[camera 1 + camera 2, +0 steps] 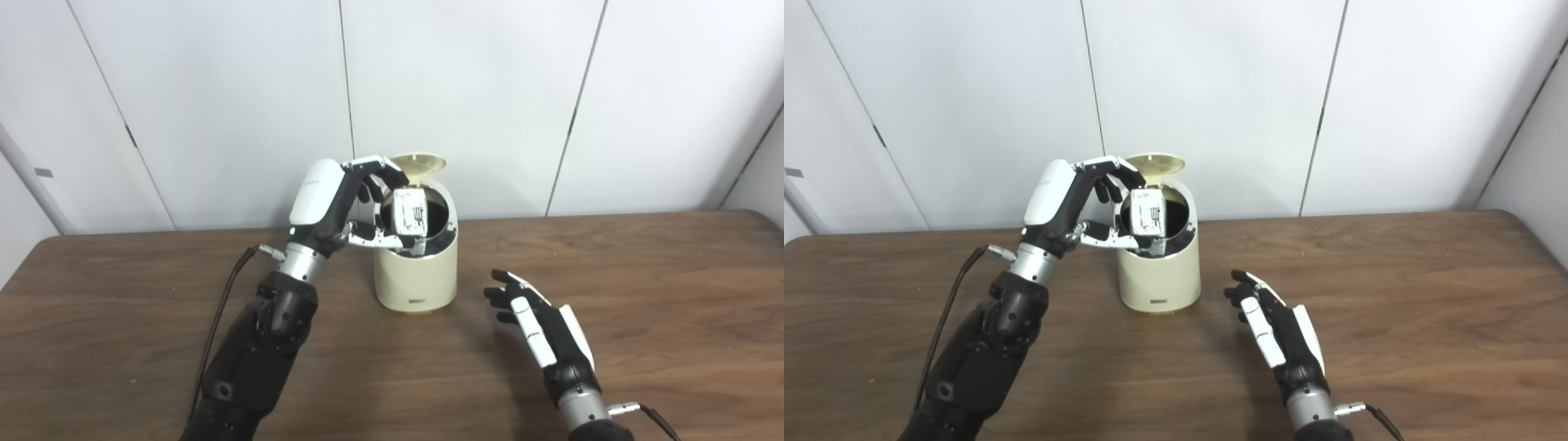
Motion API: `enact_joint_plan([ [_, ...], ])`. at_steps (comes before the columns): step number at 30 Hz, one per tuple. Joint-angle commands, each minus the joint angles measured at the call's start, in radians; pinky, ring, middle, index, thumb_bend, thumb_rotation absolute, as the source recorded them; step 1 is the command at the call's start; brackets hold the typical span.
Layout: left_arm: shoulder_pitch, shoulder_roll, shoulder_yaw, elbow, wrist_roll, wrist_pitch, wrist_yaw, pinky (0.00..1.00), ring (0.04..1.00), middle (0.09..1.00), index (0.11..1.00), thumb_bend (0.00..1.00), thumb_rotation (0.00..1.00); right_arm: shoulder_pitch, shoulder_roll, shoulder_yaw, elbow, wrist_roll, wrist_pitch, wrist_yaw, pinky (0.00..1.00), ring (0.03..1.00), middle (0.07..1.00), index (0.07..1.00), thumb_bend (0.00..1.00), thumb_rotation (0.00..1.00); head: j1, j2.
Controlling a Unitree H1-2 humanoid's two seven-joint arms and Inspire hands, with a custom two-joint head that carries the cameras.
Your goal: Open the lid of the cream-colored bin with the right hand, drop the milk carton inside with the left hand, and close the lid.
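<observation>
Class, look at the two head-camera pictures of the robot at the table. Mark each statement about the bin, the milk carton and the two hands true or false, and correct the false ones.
1. The lid of the bin is raised. True.
2. The right hand holds the milk carton. False: the left hand holds it; the right hand is open and holds nothing.
3. The milk carton is at the bin's opening. True.
4. The bin lies on its side. False: it stands upright on the table.
5. The right hand is touching the lid. False: it is low by the table, to the right of the bin, apart from it.
</observation>
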Motion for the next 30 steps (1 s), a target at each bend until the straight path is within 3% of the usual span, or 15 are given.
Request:
enact_joint_plan([
  [1,-0.05,0.005,0.013,-0.022,-0.011,-0.018,0.025,0.36,0.423,0.539,0.581,1.0,0.06,-0.029,-0.002,0.002,-0.031,-0.008,-0.023,0.005,0.76,0.795,0.768,0.825,0.39,1.0,0.0,0.001],
  [15,-0.051,0.011,0.013,-0.038,0.011,-0.003,0.026,0.36,0.424,0.532,0.578,1.0,0.07,-0.031,-0.003,-0.001,-0.014,-0.001,-0.037,0.003,0.76,0.793,0.768,0.824,0.4,1.0,0.005,-0.001],
  [21,-0.04,0.02,0.022,-0.054,0.009,-0.034,0.049,0.34,0.4,0.515,0.566,0.99,0.06,-0.03,0.002,-0.002,-0.021,0.0,-0.03,0.002,0.76,0.799,0.77,0.828,0.4,1.0,0.0,-0.001],
  [26,0.052,0.043,0.05,-0.181,-0.052,-0.03,0.008,0.32,0.383,0.498,0.541,0.88,0.06,-0.032,0.004,-0.012,-0.023,0.009,-0.033,-0.001,0.76,0.808,0.776,0.835,0.41,1.0,0.006,-0.002],
  [30,0.141,0.035,0.097,-0.304,-0.15,0.072,-0.053,0.33,0.401,0.512,0.545,0.81,0.05,-0.036,0.001,-0.028,-0.02,0.029,-0.034,0.004,0.74,0.822,0.793,0.837,0.41,1.0,0.013,-0.004],
])
